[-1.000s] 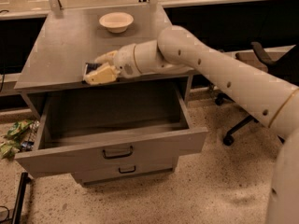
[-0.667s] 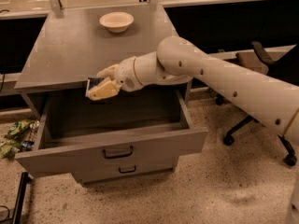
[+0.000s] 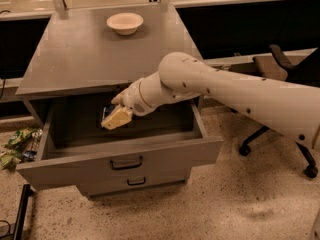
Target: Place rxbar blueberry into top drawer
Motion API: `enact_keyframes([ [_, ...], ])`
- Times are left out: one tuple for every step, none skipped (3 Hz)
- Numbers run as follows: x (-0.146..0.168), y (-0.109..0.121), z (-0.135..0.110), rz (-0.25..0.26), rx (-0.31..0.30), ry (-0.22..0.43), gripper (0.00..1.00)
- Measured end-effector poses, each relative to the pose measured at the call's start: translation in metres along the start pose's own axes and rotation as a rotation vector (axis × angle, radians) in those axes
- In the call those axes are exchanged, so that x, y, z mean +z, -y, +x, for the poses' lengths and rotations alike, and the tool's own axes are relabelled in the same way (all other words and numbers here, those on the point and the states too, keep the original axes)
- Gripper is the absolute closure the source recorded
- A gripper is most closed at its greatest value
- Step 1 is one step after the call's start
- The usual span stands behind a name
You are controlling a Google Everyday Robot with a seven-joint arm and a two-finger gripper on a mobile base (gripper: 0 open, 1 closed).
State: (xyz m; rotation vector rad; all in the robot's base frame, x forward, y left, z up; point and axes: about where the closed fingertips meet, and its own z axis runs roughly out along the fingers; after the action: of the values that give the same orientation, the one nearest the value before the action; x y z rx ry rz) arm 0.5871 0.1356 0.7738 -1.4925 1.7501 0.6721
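Observation:
The top drawer [image 3: 120, 161] of the grey cabinet is pulled open, with a dark loop handle on its wide front. My gripper [image 3: 114, 118] is down inside the open drawer, near its left middle, just above the floor. A dark wrapper edge of the rxbar blueberry [image 3: 106, 112] shows between the pale fingers [image 3: 118, 119], so the gripper is shut on the bar. Most of the bar is hidden by the fingers.
A cream round bowl [image 3: 125, 22] stands at the back of the cabinet top [image 3: 75, 59]. The shallower lower drawer [image 3: 135, 182] is shut below. An office chair [image 3: 280, 69] stands to the right. Green litter [image 3: 17, 141] lies on the floor at left.
My gripper has moved from the cabinet top's front edge down and forward into the open top drawer, still holding the bar.

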Motion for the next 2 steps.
enact_keyframes([
  [0.0127,0.001,0.0209,0.003,-0.007,-0.061,1.0],
  [0.0134,0.0013,0.0225,0.004,-0.008,-0.066,1.0],
])
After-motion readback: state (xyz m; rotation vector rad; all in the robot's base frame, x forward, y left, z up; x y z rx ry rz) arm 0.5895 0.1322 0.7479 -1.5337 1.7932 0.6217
